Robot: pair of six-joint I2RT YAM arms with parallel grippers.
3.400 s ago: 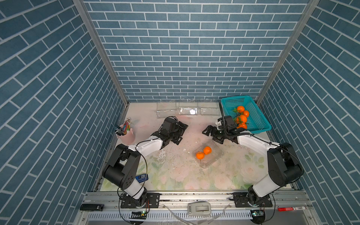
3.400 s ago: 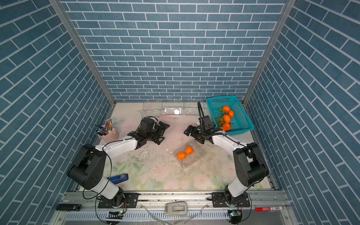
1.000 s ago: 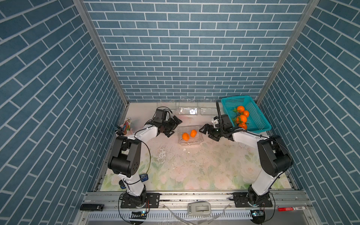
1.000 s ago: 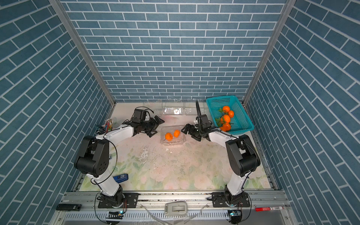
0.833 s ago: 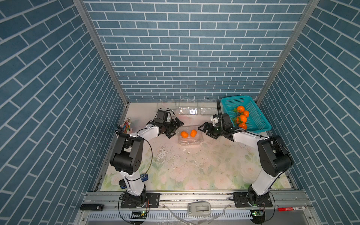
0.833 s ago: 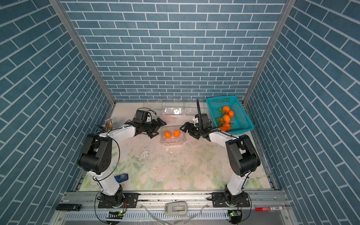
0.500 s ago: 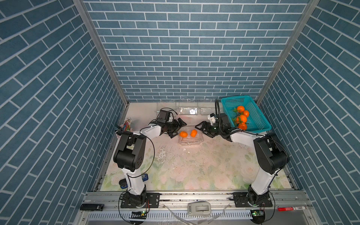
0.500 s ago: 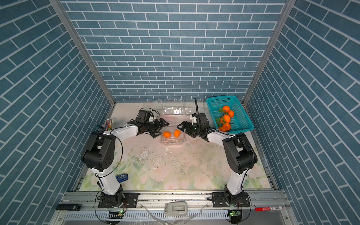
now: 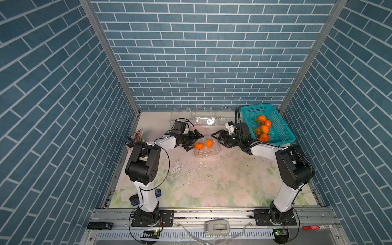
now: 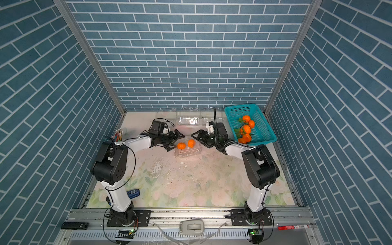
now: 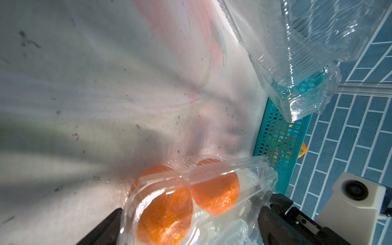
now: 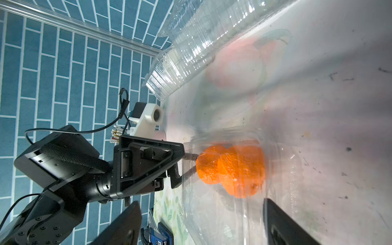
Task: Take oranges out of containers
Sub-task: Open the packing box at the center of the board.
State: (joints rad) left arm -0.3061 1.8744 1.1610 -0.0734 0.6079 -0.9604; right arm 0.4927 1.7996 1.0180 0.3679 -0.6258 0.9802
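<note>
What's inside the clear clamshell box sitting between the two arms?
Two oranges, side by side, seen through the clear plastic of the clamshell box. Nothing else shows inside. Their undersides, and any stem joining them, are hidden by the fruit and glare.

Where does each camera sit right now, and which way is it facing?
Top views: high over the front rail, looking down toward the back wall; both arms whole, left hand and right hand flanking the clear container of oranges.
Left wrist: on the left arm, looking between its fingers across the container to the teal basket; the right arm's camera shows.
Right wrist: on the right arm, facing opposite; its fingers, plus the left hand beyond the oranges.
Shared: all show the container and oranges.
</note>
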